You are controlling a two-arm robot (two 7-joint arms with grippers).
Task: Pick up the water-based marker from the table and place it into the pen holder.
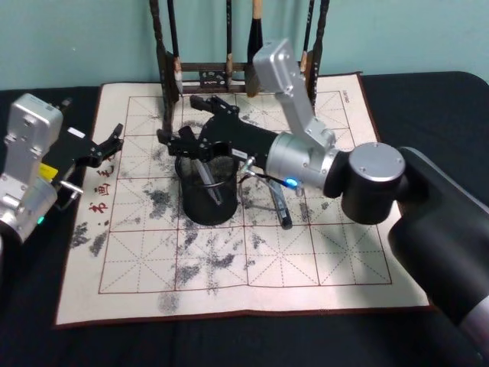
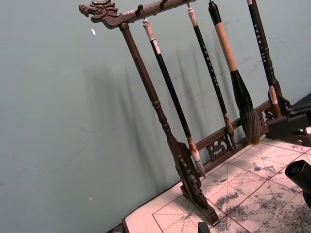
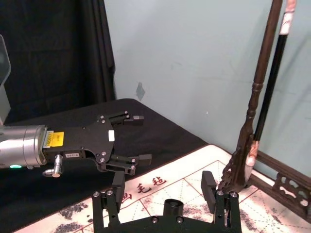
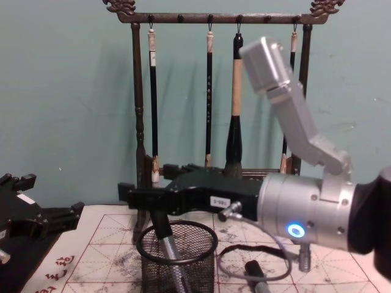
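Marker (image 4: pixel 173 259): stands inside the holder (image 4: pixel 201 274), lower end down in the mesh, long axis steep and leaning. Its dark upper end rises above the rim to just under the right fingers.

Right gripper (image 3: pixel 163 184): directly above the holder mouth, reaching in from the robot's right. Fingers are set wide apart and are not clamped on anything. Whether either pad touches the marker's top cannot be told.

Governing relation: the marker lies directly below the fingers, its axis running roughly downward away from them. Judgement: placement looks complete. The next move is a withdrawal, and it can be straight back toward the robot's right, since the gripper lies level and its open fingers can draw away without tipping the holder.

Left gripper (image 3: pixel 138 138): well beyond the right fingers, toward the robot's left over the mat edge. Fingers apart, empty and idle. The right arm is plainly the nearer.

Surroundings: the holder stands on an ink-stained grid mat (image 1: pixel 306 267) over the dark worktop (image 1: pixel 428 99). The brush rack (image 4: pixel 139 122) stands behind the fingers, near enough to require care on retreat.
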